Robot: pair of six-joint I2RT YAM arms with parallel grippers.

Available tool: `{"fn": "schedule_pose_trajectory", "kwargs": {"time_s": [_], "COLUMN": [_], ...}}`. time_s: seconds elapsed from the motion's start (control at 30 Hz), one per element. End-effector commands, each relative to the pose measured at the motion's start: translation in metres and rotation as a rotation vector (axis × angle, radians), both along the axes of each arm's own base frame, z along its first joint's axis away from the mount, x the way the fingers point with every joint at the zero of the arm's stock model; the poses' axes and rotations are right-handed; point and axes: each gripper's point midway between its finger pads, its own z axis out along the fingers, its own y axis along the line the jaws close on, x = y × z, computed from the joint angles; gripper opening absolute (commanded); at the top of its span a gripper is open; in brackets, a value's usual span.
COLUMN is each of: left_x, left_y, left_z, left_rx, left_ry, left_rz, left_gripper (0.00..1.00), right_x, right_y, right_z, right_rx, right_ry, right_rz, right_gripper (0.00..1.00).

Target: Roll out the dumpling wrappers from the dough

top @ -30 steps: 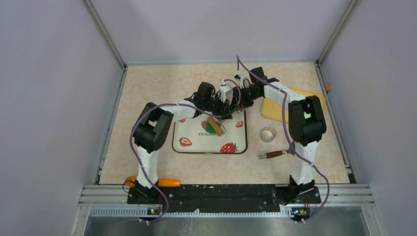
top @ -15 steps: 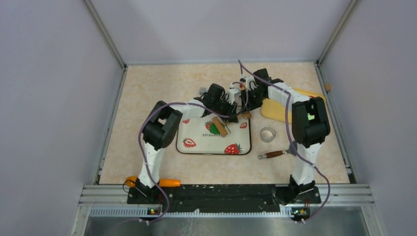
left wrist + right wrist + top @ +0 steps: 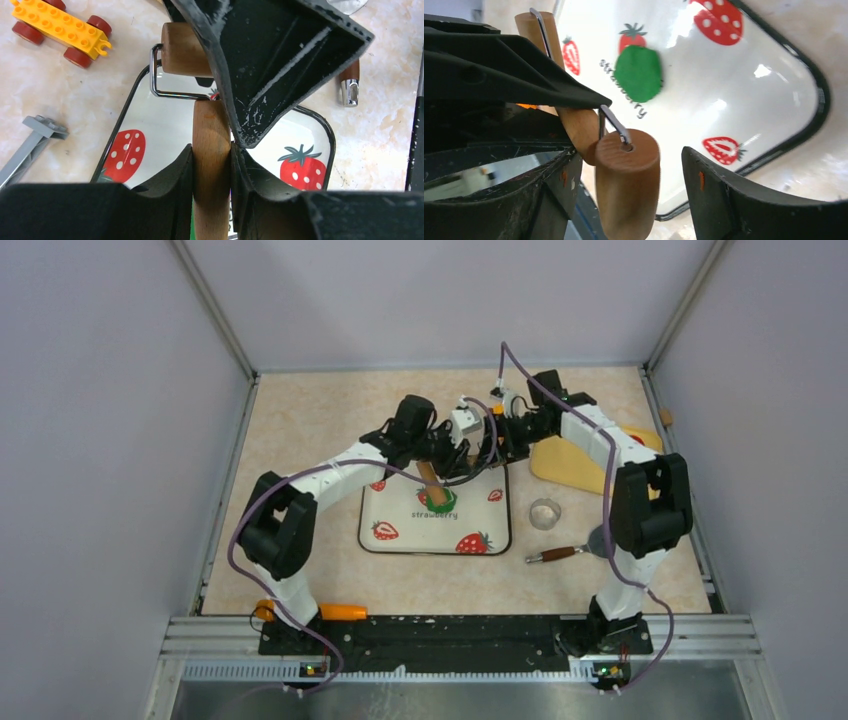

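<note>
Two arms reach in over the 12 o'clock edge of the strawberry-printed tray [image 3: 395,505]. From above, their wrists crowd so close together that both sets of jaws are hidden, and only the wrist cameras show them.

The left gripper [image 3: 211,152] is clamped on the wooden handle of a roller [image 3: 212,130], one finger pressed to each side. At 12 o'clock from that grip, a bent wire joins the handle to the roller's barrel, which lies crosswise. The right gripper [image 3: 629,167] straddles that barrel with its jaws apart. A clear gap shows on the barrel's 3 o'clock side. On its 9 o'clock side I cannot tell whether finger and wood touch.

The dough [image 3: 639,72] lies on the tray as a flattened, roundish green patch over the printed lettering, apart from the barrel. The right wrist view shows it whole. From above it is only a small green spot at 6 o'clock of the handle, and the left wrist view gives barely a green line beside the handle.

The left wrist view shows a yellow brick car [image 3: 60,27] at 10 o'clock and a grey piece [image 3: 35,137] at 8 o'clock, both on the table. The top view alone shows a clear ring cutter [image 3: 545,512] at 3 o'clock of the tray and a yellow board [image 3: 575,465] at 2 o'clock. A brown-handled tool [image 3: 553,555] lies at 4 o'clock.
</note>
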Motion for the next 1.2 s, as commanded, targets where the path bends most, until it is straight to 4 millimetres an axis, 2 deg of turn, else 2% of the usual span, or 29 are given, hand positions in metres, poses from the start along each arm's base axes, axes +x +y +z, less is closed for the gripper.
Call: {"fn": "schedule_pose_trajectory", "kwargs": {"time_s": [0.0,0.03,0.07,0.17,0.27,0.33,0.37,0.43,0.47,0.53,0.6,0.77,0.93,0.97,1.0,1.07,1.13,1.17], "left_x": [0.0,0.0,0.0,0.003,0.006,0.008,0.008,0.007,0.006,0.004,0.003,0.01,0.033,0.035,0.037,0.037,0.034,0.031], "left_y": [0.001,0.0,0.0,-0.001,-0.001,0.0,0.0,0.001,0.001,0.003,0.005,0.005,0.0,-0.002,-0.003,-0.008,-0.009,-0.01], "left_z": [0.029,0.031,0.033,0.036,0.033,0.03,0.029,0.025,0.024,0.017,0.011,-0.001,0.008,0.009,0.01,0.011,0.012,0.013], "left_rx": [-0.034,-0.035,-0.039,-0.045,-0.037,-0.032,-0.03,-0.024,-0.021,-0.003,0.021,0.08,0.08,0.077,0.074,0.07,0.066,0.06], "left_ry": [-0.154,-0.164,-0.172,-0.184,-0.183,-0.18,-0.179,-0.178,-0.18,-0.188,-0.219,-0.332,-0.44,-0.45,-0.459,-0.462,-0.457,-0.453], "left_rz": [-0.07,-0.072,-0.074,-0.067,-0.055,-0.047,-0.046,-0.048,-0.05,-0.055,-0.066,-0.082,-0.033,-0.033,-0.037,-0.06,-0.082,-0.095], "left_gripper": [0.0,0.0,0.0,0.0,0.0,0.0,0.0,0.0,0.03,0.26,0.38,0.38,0.39,0.39,0.34,0.14,0.0,0.0], "right_x": [-0.012,-0.012,-0.013,-0.013,-0.015,-0.016,-0.016,-0.015,-0.014,-0.012,-0.011,-0.019,-0.022,-0.023,-0.023,-0.023,-0.02,-0.016], "right_y": [0.02,0.024,0.028,0.036,0.037,0.037,0.036,0.035,0.034,0.031,0.029,0.031,0.031,0.031,0.031,0.031,0.03,0.028], "right_z": [0.015,0.019,0.021,0.028,0.031,0.033,0.033,0.032,0.031,0.032,0.038,0.054,0.056,0.057,0.057,0.058,0.058,0.057], "right_rx": [0.196,0.227,0.26,0.34,0.363,0.361,0.356,0.339,0.326,0.295,0.281,0.319,0.33,0.335,0.337,0.334,0.323,0.3], "right_ry": [0.12,0.135,0.153,0.195,0.204,0.196,0.191,0.179,0.175,0.154,0.137,0.161,0.169,0.169,0.171,0.165,0.147,0.121], "right_rz": [0.074,0.082,0.091,0.098,0.094,0.092,0.088,0.074,0.063,0.039,0.017,0.019,0.023,0.027,0.028,0.027,0.017,-0.001], "right_gripper": [0.75,0.75,0.7,0.43,0.31,0.12,0.06,0.06,0.0,0.0,0.0,0.0,0.0,0.0,0.0,0.0,0.0,0.14]}}
